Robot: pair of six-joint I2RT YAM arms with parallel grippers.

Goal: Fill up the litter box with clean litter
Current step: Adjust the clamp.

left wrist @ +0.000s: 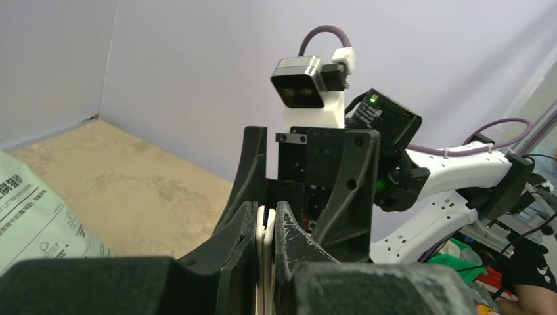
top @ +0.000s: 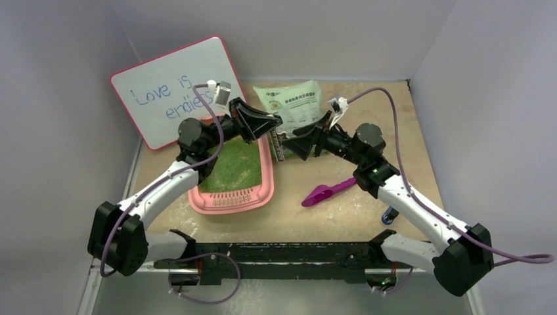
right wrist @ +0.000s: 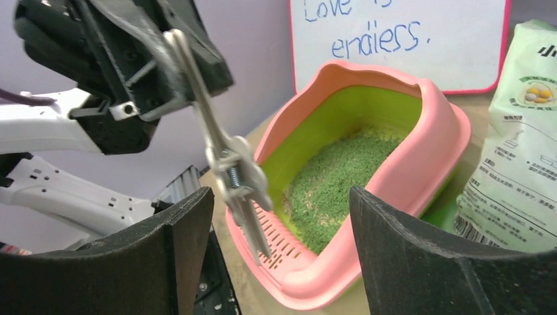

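The litter box sits at about nine o'clock of the table's middle in the top view, its slotted lip at six o'clock toward the arm bases. The clean litter covers its floor. The left gripper hangs over the box's one o'clock corner, pinching a long spring clip that hangs down just beside the pink wall. The right gripper faces it from three o'clock, close by. A pale green bag lies at twelve o'clock, a whiteboard leans at eleven, and a purple scoop lies at four o'clock of the box.

From the left wrist, the left gripper is narrow, its fingers pressed onto the thin cream spring clip. The right gripper stands opposite, its jaws wide. The bag shows at eight o'clock.

From the right wrist, the right gripper's fingers stand wide apart, with nothing gripped. The left gripper at eleven o'clock holds the spring clip, which slants down toward five o'clock. Behind it the litter box holds green litter against its lime wall.
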